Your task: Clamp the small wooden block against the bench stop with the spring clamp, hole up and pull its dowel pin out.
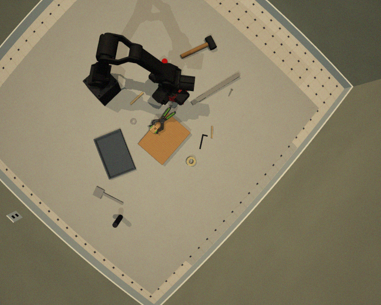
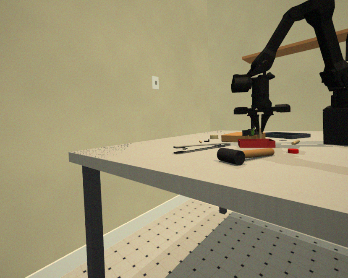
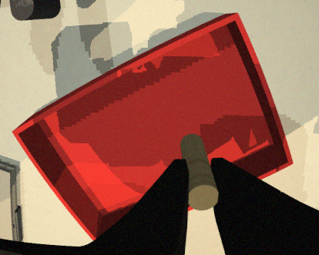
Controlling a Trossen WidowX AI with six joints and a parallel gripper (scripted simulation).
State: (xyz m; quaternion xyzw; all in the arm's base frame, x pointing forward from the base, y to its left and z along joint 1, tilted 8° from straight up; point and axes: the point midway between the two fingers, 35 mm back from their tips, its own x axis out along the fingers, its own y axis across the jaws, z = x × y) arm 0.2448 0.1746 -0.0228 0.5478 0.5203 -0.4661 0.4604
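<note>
The gripper is pointed down at the red tray. Its fingers are narrow, closed on the dowel pin, which runs lengthwise between them, one end towards the tray. This grip presumably serves to set the pin down end-first. Whether its lower end touches the tray floor cannot be told.

The small wooden block sits near the middle of one edge of the board, within the jaws of the spring clamp. A dark spot on its upper face appears to be the vacated hole. The bench stop cannot be made out, nor can exact flatness be verified.

The clamp's green-striped handles reach past the board edge towards the tray, so sideways travel risks disturbing the clamped block. Extraction is judged complete; release remains. The pin should be supported before opening, since a drop would breach the sinking limit.
</note>
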